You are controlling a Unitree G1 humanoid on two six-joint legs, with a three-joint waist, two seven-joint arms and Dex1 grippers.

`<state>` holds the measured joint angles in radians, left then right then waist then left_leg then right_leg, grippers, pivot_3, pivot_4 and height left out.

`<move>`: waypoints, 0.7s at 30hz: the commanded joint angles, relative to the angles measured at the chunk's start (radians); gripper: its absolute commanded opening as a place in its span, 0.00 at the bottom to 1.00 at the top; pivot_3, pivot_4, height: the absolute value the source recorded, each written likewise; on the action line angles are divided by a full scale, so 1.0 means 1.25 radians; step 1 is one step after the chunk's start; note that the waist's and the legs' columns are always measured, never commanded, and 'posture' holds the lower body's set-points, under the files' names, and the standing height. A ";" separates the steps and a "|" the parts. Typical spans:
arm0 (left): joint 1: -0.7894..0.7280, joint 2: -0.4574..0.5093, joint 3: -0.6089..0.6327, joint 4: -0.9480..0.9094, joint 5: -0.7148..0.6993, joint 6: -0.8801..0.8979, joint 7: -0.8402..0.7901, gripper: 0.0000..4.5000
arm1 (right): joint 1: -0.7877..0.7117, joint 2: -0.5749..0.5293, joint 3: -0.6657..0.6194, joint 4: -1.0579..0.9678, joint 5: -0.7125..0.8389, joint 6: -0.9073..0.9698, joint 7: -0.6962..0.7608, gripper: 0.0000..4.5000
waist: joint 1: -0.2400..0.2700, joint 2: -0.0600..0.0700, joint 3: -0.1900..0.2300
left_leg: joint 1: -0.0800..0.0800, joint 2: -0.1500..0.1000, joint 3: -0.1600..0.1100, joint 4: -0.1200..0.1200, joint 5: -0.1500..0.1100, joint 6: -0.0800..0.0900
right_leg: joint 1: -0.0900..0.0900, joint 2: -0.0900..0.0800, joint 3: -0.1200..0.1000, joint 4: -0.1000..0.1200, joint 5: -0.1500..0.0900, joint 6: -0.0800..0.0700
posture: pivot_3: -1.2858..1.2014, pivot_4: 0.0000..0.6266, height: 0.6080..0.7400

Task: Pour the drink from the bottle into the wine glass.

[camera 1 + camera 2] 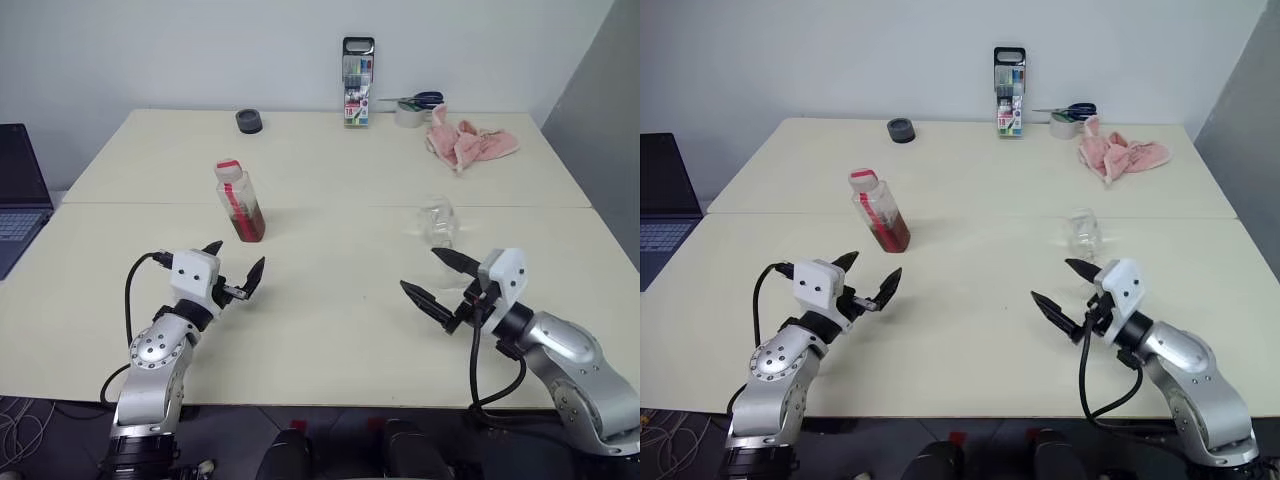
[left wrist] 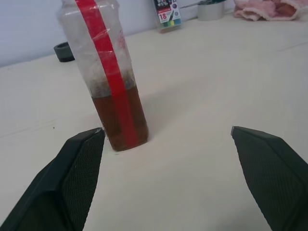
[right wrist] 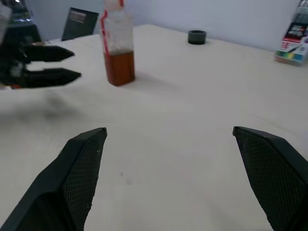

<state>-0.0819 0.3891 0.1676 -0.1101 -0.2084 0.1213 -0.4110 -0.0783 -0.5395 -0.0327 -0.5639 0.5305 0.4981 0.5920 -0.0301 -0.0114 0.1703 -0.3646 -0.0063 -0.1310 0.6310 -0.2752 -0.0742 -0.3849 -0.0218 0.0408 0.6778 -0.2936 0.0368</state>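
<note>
Sitting across the whole scene is the big cream table [image 1: 330, 330], and that's what everything is resting on, so the approach is really about not knocking stuff over on it. Next down in size, the left gripper [image 1: 234, 271] is hovering just short of the bottle [image 1: 239, 200] with its two black fingers spread wide and nothing between them, while the right gripper [image 1: 440, 280] is doing the same thing near the wine glass [image 1: 438, 222], jaws wide apart and holding nothing. I'm guessing the step in hand is reaching in to grab the bottle, so the trick is lining it up: in the left wrist view the bottle is sitting off toward one finger rather than centred in the gap, so I'd be shifting sideways before closing. The bottle is standing upright on the left half of the table, well apart from the glass, and its pale cap [image 1: 228, 166] is looking like it's still on, which probably needs dealing with before any pouring. The drink [image 1: 246, 222] is only filling the bottom part, so the bottle is likely light and tippy; gripping it low to mid body seems safer. The glass is clear and hard to make out, so steadying it gently is worth it.
</note>
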 commanded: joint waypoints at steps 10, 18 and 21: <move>-0.148 -0.007 0.020 0.003 -0.002 0.145 0.098 1.00 | -0.177 -0.091 0.015 -0.046 0.155 0.188 0.085 1.00 | 0.000 -0.004 0.002 | 0.000 0.000 0.000 0.001 0.000 0.000 | 0.000 0.000 0.000 0.000 0.000 0.000 | 0.52 0.24 1.00; -0.220 -0.010 0.019 0.086 0.010 0.138 0.111 1.00 | -0.206 -0.084 0.032 -0.031 0.133 0.170 0.098 1.00 | 0.001 -0.006 0.004 | 0.000 0.000 0.000 0.001 0.000 0.000 | 0.000 0.000 0.000 0.000 0.000 0.000 | 0.52 0.24 1.00; -0.253 -0.010 0.007 0.139 0.024 0.126 0.112 1.00 | -0.207 -0.079 0.033 -0.043 0.134 0.165 0.096 1.00 | 0.001 -0.007 0.004 | 0.000 0.000 0.000 0.001 0.000 0.000 | 0.000 0.000 0.000 0.000 0.000 0.000 | 0.52 0.24 1.00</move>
<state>-0.3723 0.3691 0.1821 0.0583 -0.1912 0.3034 -0.2736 -0.3236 -0.6421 0.0207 -0.5843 0.6893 0.7257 0.7075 -0.0292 -0.0205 0.1755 -0.3650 -0.0064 -0.1311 0.6317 -0.2751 -0.0744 -0.3853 -0.0219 0.0402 0.6780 -0.2934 0.0367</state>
